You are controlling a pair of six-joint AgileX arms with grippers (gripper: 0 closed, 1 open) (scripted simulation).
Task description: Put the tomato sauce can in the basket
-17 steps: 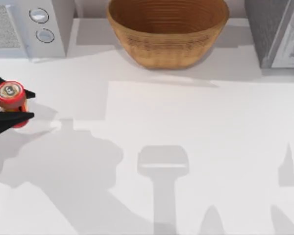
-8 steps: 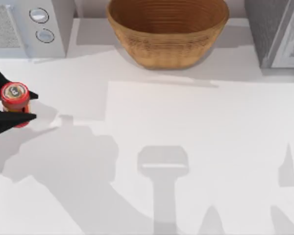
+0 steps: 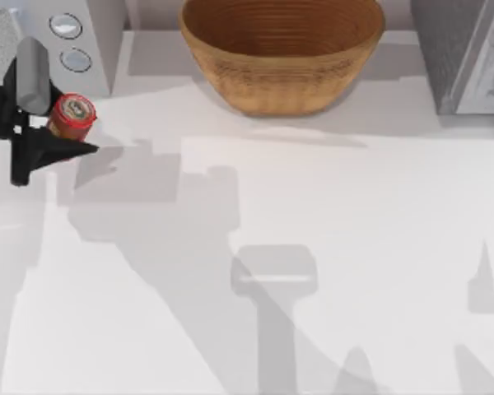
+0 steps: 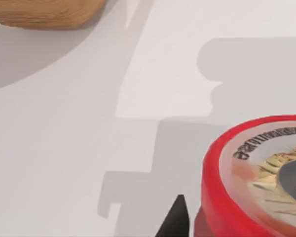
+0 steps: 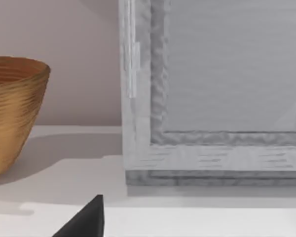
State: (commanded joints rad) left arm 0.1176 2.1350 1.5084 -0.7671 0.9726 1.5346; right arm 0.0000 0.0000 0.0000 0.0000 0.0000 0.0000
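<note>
The left gripper (image 3: 62,132), fingers clamped on the tomato sauce can (image 3: 71,116), is lifting it farther and rightward toward the wicker basket (image 3: 281,58); carrying has begun.

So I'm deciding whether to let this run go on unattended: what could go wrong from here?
The left gripper holds the tomato sauce can tilted, above the table's left edge, so it may slip out on the way across. The basket sits at the back centre of the table, with a tall rim; a low carry could knock the can against its wall. The grey appliance with two knobs stands right next to the can, so swinging wide might clip it.
</note>
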